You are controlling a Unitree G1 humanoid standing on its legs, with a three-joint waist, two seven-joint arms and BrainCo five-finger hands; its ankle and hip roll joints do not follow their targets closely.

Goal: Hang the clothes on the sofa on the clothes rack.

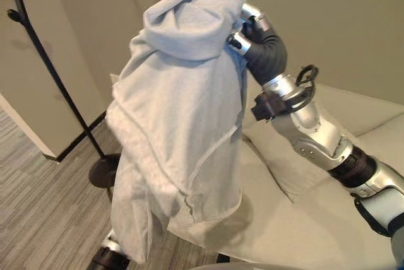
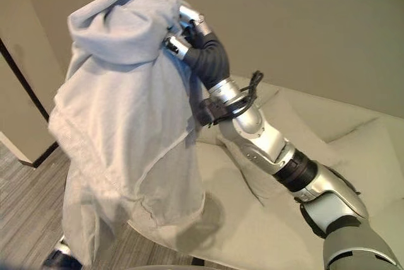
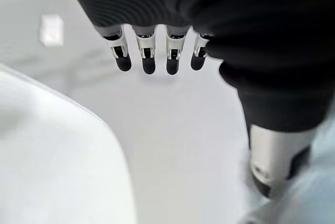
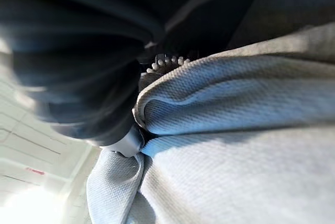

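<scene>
A pale grey-blue hooded garment [image 1: 177, 112] hangs high in the air, bunched at its top and draping down past the sofa's edge. My right hand [image 1: 255, 30] is raised beside that bunched top, its fingers curled into the cloth; the right wrist view shows the knit fabric [image 4: 235, 130] pressed close against the hand. The black clothes rack [image 1: 44, 62] stands to the left, its pole slanting down to a round base [image 1: 104, 172] partly behind the garment. My left hand [image 1: 112, 252] is hidden behind the middle of the garment, with its fingers [image 3: 146, 59] relaxed and nothing held.
The beige sofa [image 1: 303, 219] with its cushions spreads under and behind my right arm. Striped grey carpet [image 1: 44, 213] covers the floor at lower left. A beige wall with a dark skirting strip [image 1: 79, 137] runs behind the rack.
</scene>
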